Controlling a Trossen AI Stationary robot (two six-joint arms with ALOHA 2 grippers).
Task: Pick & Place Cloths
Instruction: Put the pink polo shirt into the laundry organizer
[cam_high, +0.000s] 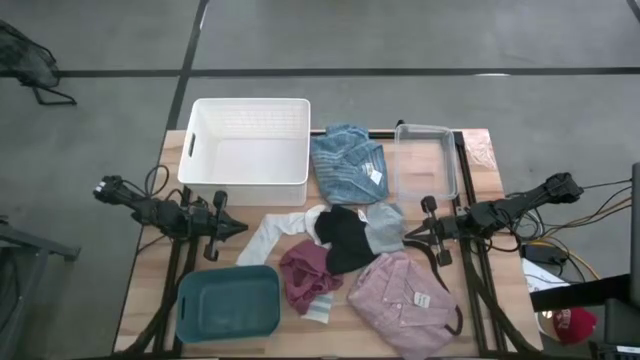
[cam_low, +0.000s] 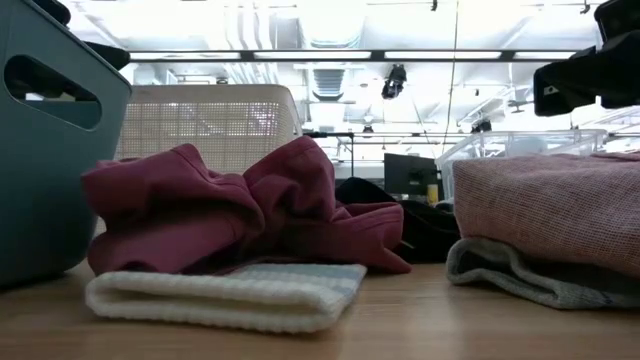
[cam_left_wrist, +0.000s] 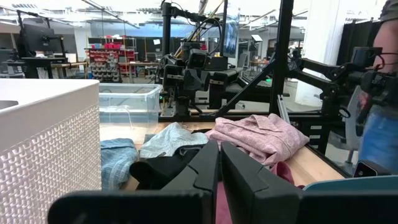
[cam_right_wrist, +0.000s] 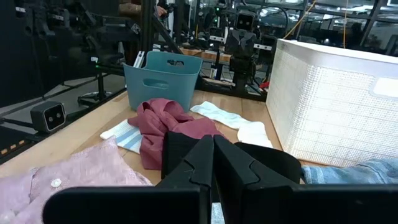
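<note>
The wooden table (cam_high: 150, 290) carries everything, and the largest thing on it is the white perforated basket (cam_high: 245, 140) at the far-left part, with a clear plastic bin (cam_high: 425, 160) toward the far-right corner and a teal bin (cam_high: 228, 303) at the near-left corner. None of the three shows a cloth inside, so by the look of it the sorting has not begun. The cloths lie in a band down the middle: a blue striped shirt (cam_high: 348, 163) between basket and clear bin, a folded pink checked shirt (cam_high: 400, 297) near the near-right edge, a maroon piece (cam_high: 306, 274) just beside the teal bin, a black piece (cam_high: 346, 237) at the centre overlapping a grey piece (cam_high: 385, 225), and a white piece (cam_high: 283, 229) stretching from the centre toward the left arm. A small striped rag (cam_high: 318, 309) sits at the near edge under the maroon heap. The left gripper (cam_high: 240, 228) hovers off the basket's near side with its jaws closed on nothing; the white piece's end lies just ahead of it, its near part slanting steeply across the jaws' line of reach. The right gripper (cam_high: 410, 234) hangs opposite, jaws likewise pressed together and empty, with the grey piece directly before it and the black piece just past. Each arm is thus nearest its own end of the central pile, and either would need to part its jaws before descending.
</note>
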